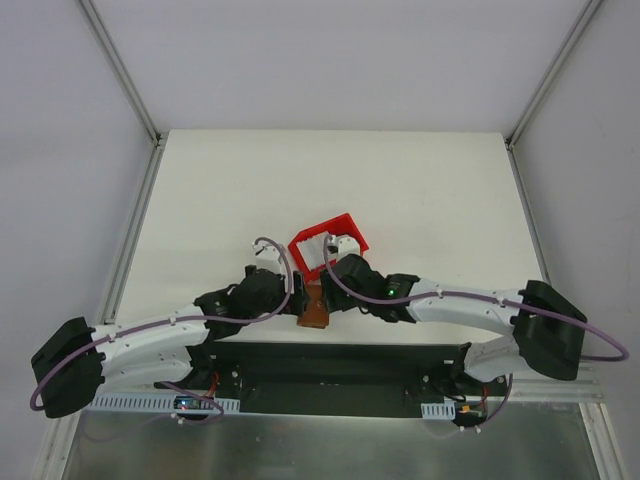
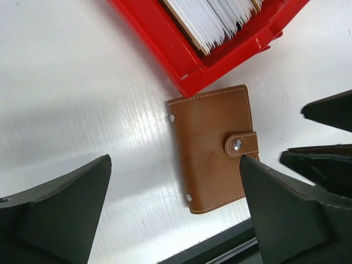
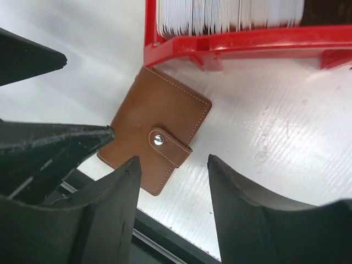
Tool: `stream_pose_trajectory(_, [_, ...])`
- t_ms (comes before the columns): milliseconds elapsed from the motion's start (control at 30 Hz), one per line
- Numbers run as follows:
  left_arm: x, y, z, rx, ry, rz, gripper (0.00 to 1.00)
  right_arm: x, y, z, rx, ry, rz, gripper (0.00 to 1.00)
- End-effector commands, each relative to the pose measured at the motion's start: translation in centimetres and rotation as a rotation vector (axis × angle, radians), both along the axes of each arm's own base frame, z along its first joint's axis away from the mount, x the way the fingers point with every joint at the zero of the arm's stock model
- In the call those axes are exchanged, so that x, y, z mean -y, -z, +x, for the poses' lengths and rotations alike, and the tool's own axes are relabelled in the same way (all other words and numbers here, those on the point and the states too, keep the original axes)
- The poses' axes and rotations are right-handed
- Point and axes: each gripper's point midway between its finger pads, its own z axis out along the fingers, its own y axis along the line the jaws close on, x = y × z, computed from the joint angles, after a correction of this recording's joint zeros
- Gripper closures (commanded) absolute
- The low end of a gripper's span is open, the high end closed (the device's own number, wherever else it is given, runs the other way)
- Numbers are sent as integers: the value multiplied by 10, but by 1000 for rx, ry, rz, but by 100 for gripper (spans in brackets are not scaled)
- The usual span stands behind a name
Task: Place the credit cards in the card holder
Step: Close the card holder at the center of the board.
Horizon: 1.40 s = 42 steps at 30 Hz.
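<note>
The card holder (image 2: 212,148) is a brown wallet, snapped shut and lying flat on the white table near its front edge (image 1: 315,312), just in front of the red tray. The credit cards (image 2: 212,19) stand as a pale stack inside that tray (image 3: 231,14). My left gripper (image 2: 175,159) hovers over the wallet (image 3: 157,129) with its jaws wide open and empty. My right gripper (image 3: 173,159) is open too, above the wallet's strap side, holding nothing. The right gripper's dark fingers (image 2: 330,110) show at the left wrist view's right edge.
The red open-topped tray (image 1: 300,250) sits mid-table, just behind the wallet (image 2: 165,33). The table's front edge and a black rail (image 3: 165,236) run right beside the wallet. Both arms meet at the table's near middle, fingers close together.
</note>
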Motion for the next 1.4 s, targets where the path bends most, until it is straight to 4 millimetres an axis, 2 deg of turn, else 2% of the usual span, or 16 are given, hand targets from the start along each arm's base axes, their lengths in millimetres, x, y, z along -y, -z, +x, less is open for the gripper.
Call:
stream_pose_trajectory(0, [-19,-16,10,48,-81,20,1,4,-30,8,96,11,91,44])
stream_pose_trajectory(167, [-38,-12,12,41,-132,18,1,26,-28,5,98,66,115,41])
stream_pose_trajectory(333, [-49,4,10,-4,-141,33,1,30,-12,-4,30,76,140,44])
stream_pose_trajectory(400, [-44,8,6,-27,-109,20,1,20,-10,-4,13,72,169,48])
stream_pose_trajectory(433, [-39,10,3,-40,-78,5,2,14,-8,-5,0,61,183,54])
stream_pose_trajectory(600, [-21,13,-1,-71,-12,-51,15,-13,-6,-3,-33,23,213,66])
stream_pose_trajectory(767, [-4,13,-4,-102,38,-99,19,-31,-6,-1,-55,-8,215,68])
stream_pose_trajectory(967, [0,21,-4,-128,44,-85,30,-38,-4,2,-54,-17,204,71])
stream_pose_trajectory(1067, [2,25,-4,-144,49,-76,42,-39,3,-1,-82,-32,168,76])
stream_pose_trajectory(1367, [2,31,-6,-163,58,-59,48,-28,15,-9,-91,-13,78,80])
